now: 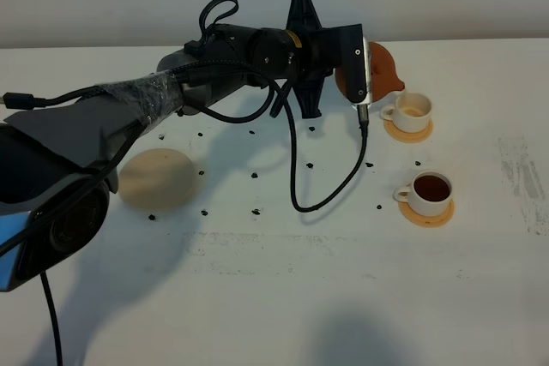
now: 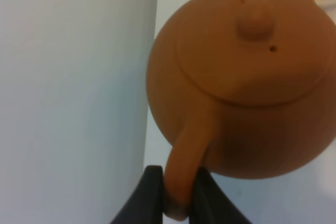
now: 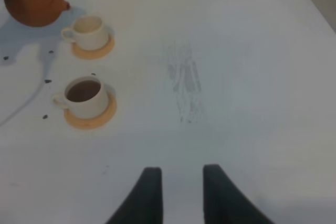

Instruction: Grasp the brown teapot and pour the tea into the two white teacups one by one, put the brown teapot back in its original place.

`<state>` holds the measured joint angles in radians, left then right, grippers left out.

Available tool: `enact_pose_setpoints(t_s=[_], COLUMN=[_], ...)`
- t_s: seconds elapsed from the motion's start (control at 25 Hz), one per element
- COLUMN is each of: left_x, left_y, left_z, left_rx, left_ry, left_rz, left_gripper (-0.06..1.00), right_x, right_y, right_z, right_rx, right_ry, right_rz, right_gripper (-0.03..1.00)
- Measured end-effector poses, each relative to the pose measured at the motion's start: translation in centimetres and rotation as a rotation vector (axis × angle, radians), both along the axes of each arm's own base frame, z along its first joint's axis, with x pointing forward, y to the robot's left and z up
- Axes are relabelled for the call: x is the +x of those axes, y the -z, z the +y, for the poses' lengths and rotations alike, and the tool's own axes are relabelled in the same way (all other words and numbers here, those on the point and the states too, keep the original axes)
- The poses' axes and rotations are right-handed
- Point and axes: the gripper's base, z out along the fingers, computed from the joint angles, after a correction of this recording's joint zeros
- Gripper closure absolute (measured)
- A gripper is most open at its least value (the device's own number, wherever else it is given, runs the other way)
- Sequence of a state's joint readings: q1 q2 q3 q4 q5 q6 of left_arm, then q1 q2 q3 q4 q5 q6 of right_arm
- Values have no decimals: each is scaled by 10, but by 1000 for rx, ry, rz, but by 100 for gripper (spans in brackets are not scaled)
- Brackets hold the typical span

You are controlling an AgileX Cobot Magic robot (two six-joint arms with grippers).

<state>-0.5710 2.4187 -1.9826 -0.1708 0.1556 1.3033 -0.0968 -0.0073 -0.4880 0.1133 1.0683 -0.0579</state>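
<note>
The brown teapot (image 1: pixel 386 70) hangs tilted in the air, its spout by the rim of the far white teacup (image 1: pixel 415 110). My left gripper (image 1: pixel 369 75) reaches across the middle and is shut on the teapot's straight handle (image 2: pixel 181 182). The teapot body (image 2: pixel 247 77) and knobbed lid fill the left wrist view. The far cup's inside looks pale. The near white teacup (image 1: pixel 431 192) holds dark tea. Each cup stands on an orange-tan coaster. The pale beige coaster (image 1: pixel 159 177) lies bare at the left. My right gripper (image 3: pixel 181 192) is open and empty over bare table, apart from the cups (image 3: pixel 89 30) (image 3: pixel 84 95).
A black cable (image 1: pixel 296 169) loops down from the left arm to the table between the beige coaster and the cups. Small dark specks (image 1: pixel 256 176) are scattered over the white table. A scuffed patch (image 3: pixel 185 85) marks the table right of the cups.
</note>
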Motion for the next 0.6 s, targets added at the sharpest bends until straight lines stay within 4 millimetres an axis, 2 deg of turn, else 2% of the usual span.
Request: enact_pose_setpoints(t_s=[0.6], left_x=[-1], left_y=[-2], left_z=[-5], left_rx=[39], left_ry=[33], left_rz=[-68], left_gripper=[86], right_x=[0], right_y=[0], right_z=[0], right_rx=[0], right_ry=[0], right_rz=[0], right_gripper=[74])
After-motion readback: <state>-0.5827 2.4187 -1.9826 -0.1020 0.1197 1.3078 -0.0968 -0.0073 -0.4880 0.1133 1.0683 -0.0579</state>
